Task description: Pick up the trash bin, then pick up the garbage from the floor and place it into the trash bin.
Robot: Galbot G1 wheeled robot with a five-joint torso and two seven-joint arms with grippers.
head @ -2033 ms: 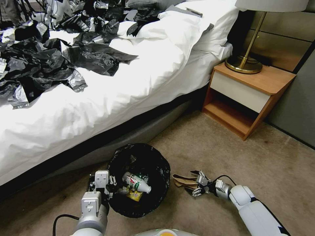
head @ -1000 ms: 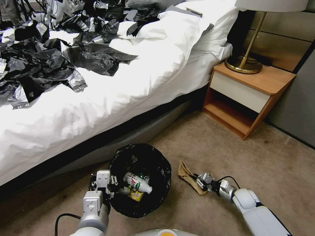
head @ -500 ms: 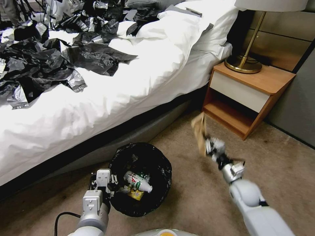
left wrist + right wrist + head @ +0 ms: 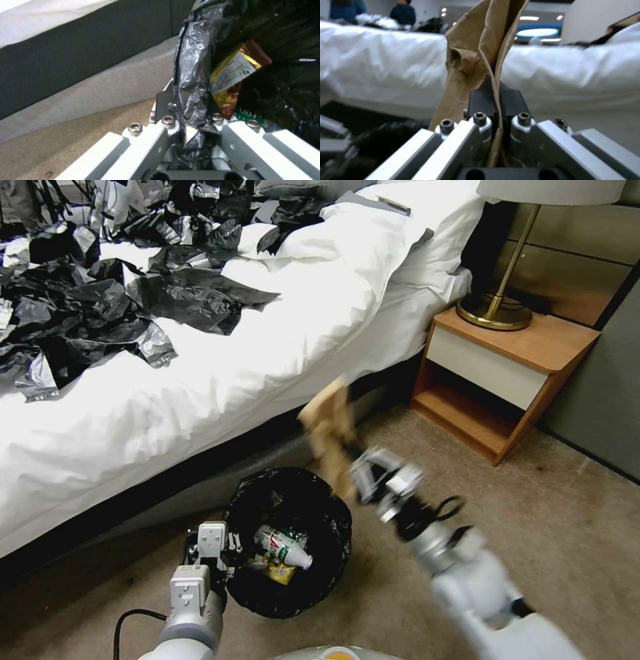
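The left pincer (image 4: 223, 553) is clamped on the near-left rim of the trash bin (image 4: 288, 543), its fingers (image 4: 166, 110) closed over the folded black liner (image 4: 191, 82); this grip presumably keeps the mouth steady and facing up to receive litter. The bin is held up off the floor (image 4: 533, 513) just beside the bed (image 4: 220, 373), and it holds a small white bottle (image 4: 283, 547) and yellow snack wrappers (image 4: 277, 573). The right pincer (image 4: 357, 473) is raised above the bin's far-right rim, its fingers (image 4: 483, 100) shut tight on the lower end of a piece of brown paper (image 4: 330, 427), which stands upright above them. Gripping the sheet by one end lets the rest hang free of the arm, so it should fall cleanly when released. Judged from this, the paper is in transport toward the opening and not yet over its centre. A nightstand (image 4: 507, 373) with a lamp (image 4: 507, 280) stands at the far right.
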